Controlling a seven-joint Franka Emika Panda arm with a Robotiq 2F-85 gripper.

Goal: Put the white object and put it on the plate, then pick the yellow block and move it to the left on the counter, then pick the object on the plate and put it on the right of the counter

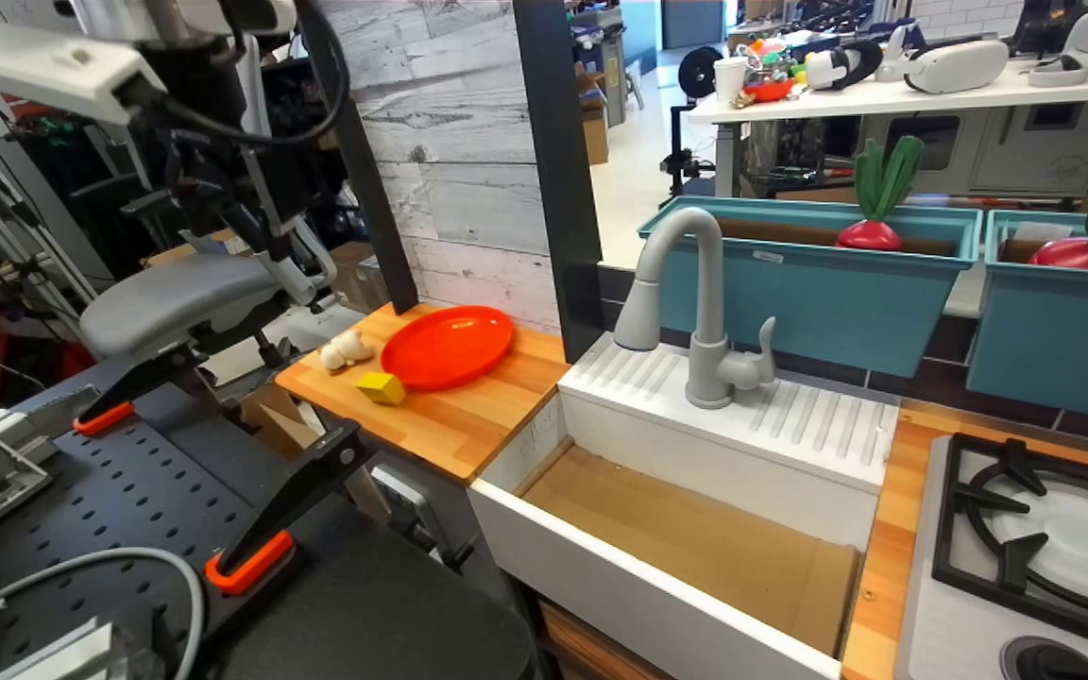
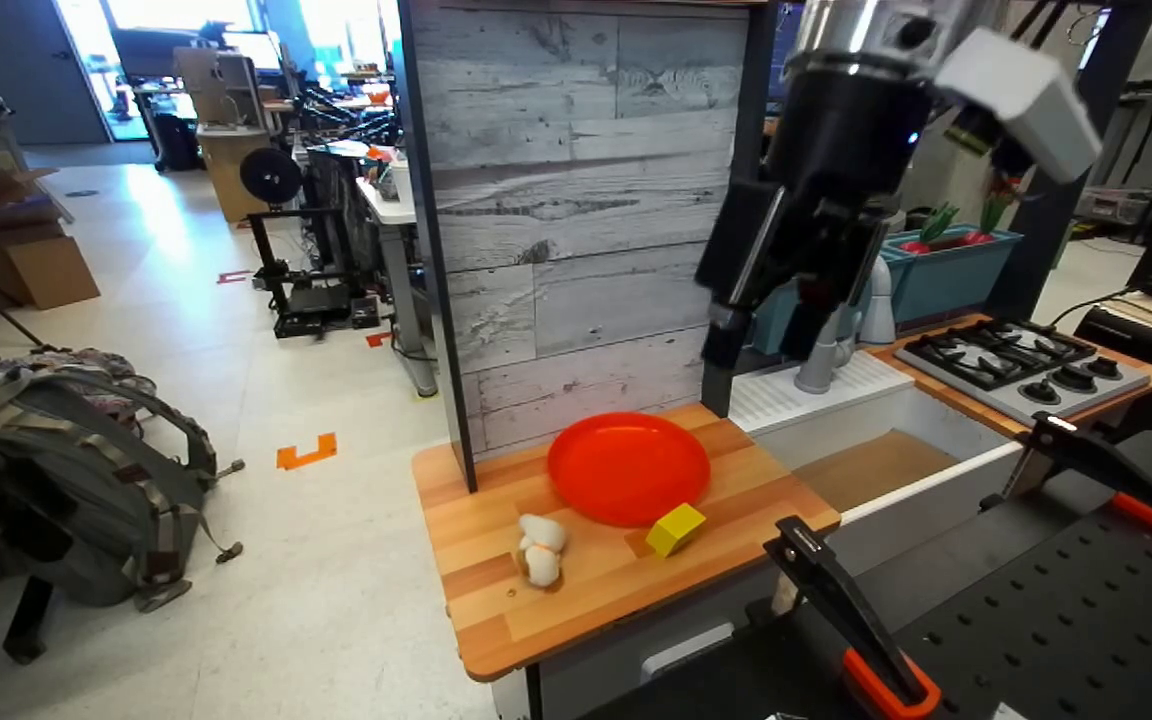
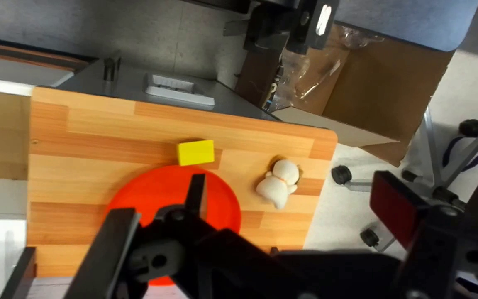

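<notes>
Since the first pick looked pending, the black two-finger gripper (image 2: 764, 348) hung empty, jaws spread, well above the small white figurine (image 3: 278, 185), yellow rectangular block (image 2: 676, 530) and round red plate (image 2: 628, 470), the plate bare, presumably to receive the figurine.

I have a grey-white plank wall (image 2: 581, 150) between dark posts (image 1: 560, 142) on my feeds; past it, glare on a pale floor (image 2: 266, 560), a grey door (image 2: 16, 80) and bright windows (image 2: 181, 14), plus an office chair (image 1: 180, 297) and a white table (image 1: 856, 103).
</notes>
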